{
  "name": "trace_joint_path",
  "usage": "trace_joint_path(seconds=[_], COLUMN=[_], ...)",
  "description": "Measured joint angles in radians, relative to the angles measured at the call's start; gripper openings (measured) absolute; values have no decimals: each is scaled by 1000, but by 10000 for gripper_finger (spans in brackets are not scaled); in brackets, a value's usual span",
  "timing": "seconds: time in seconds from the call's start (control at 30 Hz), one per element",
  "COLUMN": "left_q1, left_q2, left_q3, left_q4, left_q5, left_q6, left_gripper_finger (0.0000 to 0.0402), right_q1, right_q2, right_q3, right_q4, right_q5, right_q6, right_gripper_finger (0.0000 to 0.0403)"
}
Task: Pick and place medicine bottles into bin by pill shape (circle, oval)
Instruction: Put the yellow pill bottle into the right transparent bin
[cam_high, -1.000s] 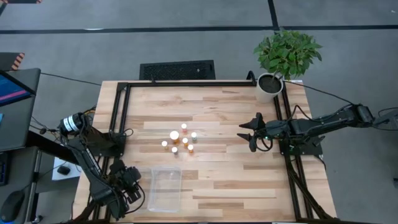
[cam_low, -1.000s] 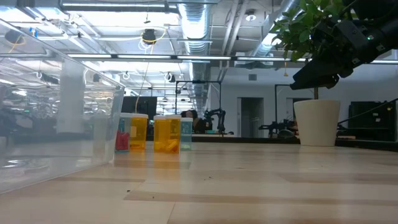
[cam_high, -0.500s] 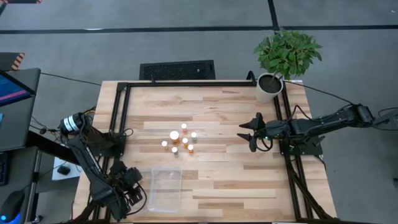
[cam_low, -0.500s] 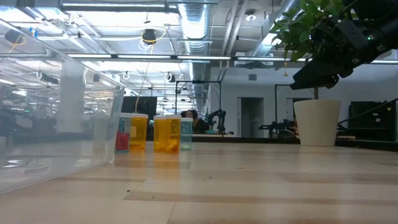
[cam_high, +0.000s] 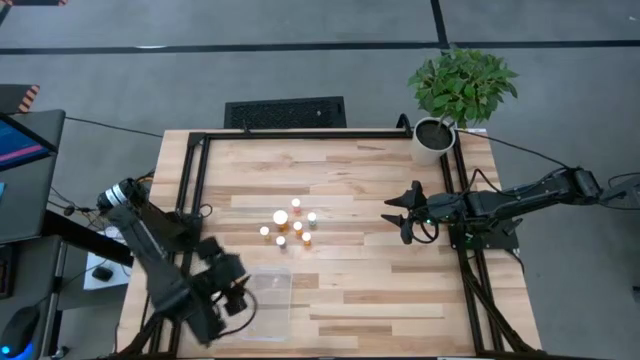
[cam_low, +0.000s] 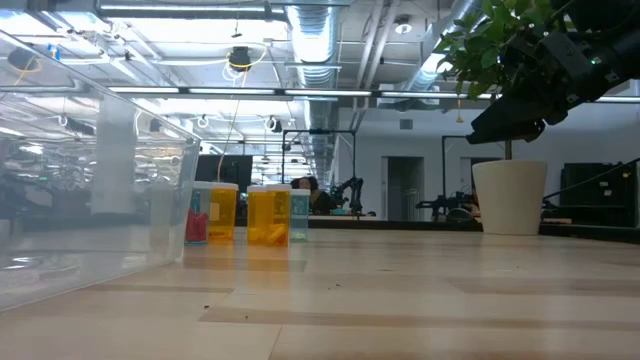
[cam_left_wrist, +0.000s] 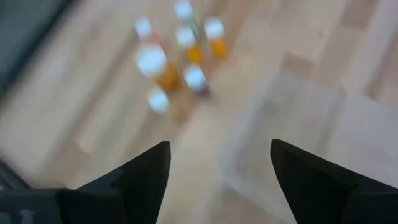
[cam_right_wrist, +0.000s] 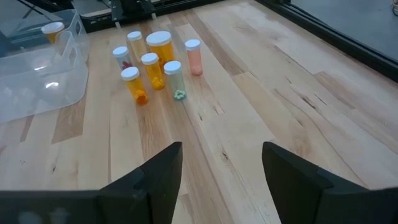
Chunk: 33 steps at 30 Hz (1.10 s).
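Observation:
Several medicine bottles (cam_high: 290, 225) with white caps stand upright in a cluster at the table's middle; they also show in the right wrist view (cam_right_wrist: 155, 59), the left wrist view (cam_left_wrist: 177, 53) and the low view (cam_low: 250, 212). The clear bin (cam_high: 267, 300) sits on the table near the near edge, left of middle; it also shows in the right wrist view (cam_right_wrist: 37, 81). My left gripper (cam_high: 238, 282) is open and empty at the bin's left side, also shown in its own wrist view (cam_left_wrist: 217, 162). My right gripper (cam_high: 395, 215) is open and empty, to the right of the bottles and above the table, also shown in its own wrist view (cam_right_wrist: 221, 158).
A potted plant (cam_high: 445, 110) in a white pot stands at the table's far right corner. A black frame (cam_high: 190, 180) runs along the table's left, far and right sides. Bare wood (cam_high: 350, 280) lies between the bottles, the bin and my right gripper.
My left gripper has risen by the bin's left side, moving a little toward the right and far side. My right arm, the bottles and the bin have kept still.

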Motion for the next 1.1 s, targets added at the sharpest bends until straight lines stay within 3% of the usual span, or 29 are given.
trace_joint_path(seconds=[0.23, 0.4, 0.57, 0.83, 1.1], left_q1=[224, 379, 498, 624, 670], left_q2=[-53, -93, -139, -318, -401], left_q3=[4, 4, -24, -336, -581], left_q4=[81, 162, 228, 504, 684], left_q5=[-89, -23, 85, 235, 270], left_q6=[378, 591, 709, 771, 765], left_gripper_finger=[271, 271, 271, 271, 271], right_q1=[0, 0, 0, 0, 0], right_q2=[0, 0, 0, 0, 0], right_q3=[0, 0, 0, 0, 0], right_q4=[0, 0, 0, -1, -7], right_q5=[0, 0, -1, -1, -1], right_q6=[-12, -12, -13, -32, -32], right_gripper_finger=[234, 234, 234, 234, 234])
